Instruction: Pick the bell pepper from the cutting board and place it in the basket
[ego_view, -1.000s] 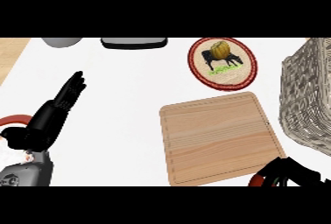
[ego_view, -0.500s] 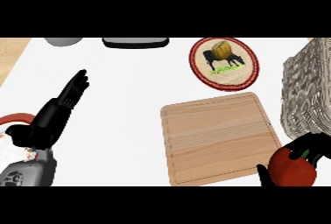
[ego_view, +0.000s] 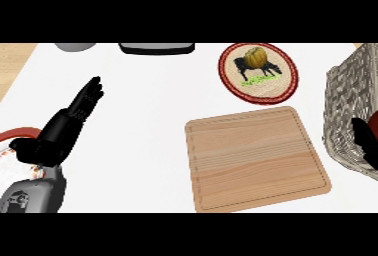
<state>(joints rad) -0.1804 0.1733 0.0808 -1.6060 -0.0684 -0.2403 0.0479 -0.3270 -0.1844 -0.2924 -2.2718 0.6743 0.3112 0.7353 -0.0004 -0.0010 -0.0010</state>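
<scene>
The left hand (ego_view: 71, 122) shows at the left side of the white counter (ego_view: 148, 100), on the end of its grey forearm (ego_view: 33, 192). Its fingers (ego_view: 90, 95) are straight and close together, and they point up and a bit to the right. They hold nothing and touch nothing. Just below the hand, at the far left edge, a bit of a plate with a red rim (ego_view: 11, 137) peeks in. Far above the fingertips sit a grey round thing (ego_view: 76, 47) and a dark flat thing (ego_view: 157, 48), both cut off at the top. To the right of the fingers, well apart from them, lies the wooden cutting board (ego_view: 255, 157), and nothing is on it. Above the board is a round mat (ego_view: 256, 66) with a red rim and a picture of an animal. At the far right stands the woven basket (ego_view: 347, 115). Black fingers of the right hand (ego_view: 367, 137) show over the basket at the edge, with a bit of the red bell pepper (ego_view: 374, 120) right by them. I cannot tell if those fingers are curled round the pepper or not.
</scene>
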